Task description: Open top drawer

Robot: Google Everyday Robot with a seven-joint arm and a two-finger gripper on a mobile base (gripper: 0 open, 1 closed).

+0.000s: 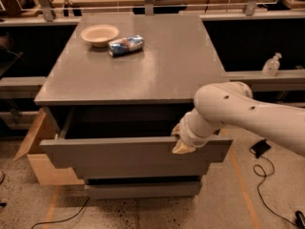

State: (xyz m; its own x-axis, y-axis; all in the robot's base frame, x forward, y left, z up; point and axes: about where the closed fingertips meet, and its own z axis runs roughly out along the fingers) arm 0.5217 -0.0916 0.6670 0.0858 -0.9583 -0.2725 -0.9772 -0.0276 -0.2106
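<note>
The top drawer (124,155) is a wide flat grey front, pulled out well past the cabinet's top; its dark inside with grey walls shows behind the front. My gripper (182,140) sits at the drawer front's upper edge, right of centre, hooked over the rim, with the white arm reaching in from the right. A lower, narrower grey drawer front (143,190) shows beneath it, shut.
On the grey cabinet top (157,66) stand a beige bowl (99,34) and a lying blue can (126,45). An open cardboard box (40,151) stands left of the cabinet. A bottle (271,65) sits on a ledge at right. Cables lie on the floor.
</note>
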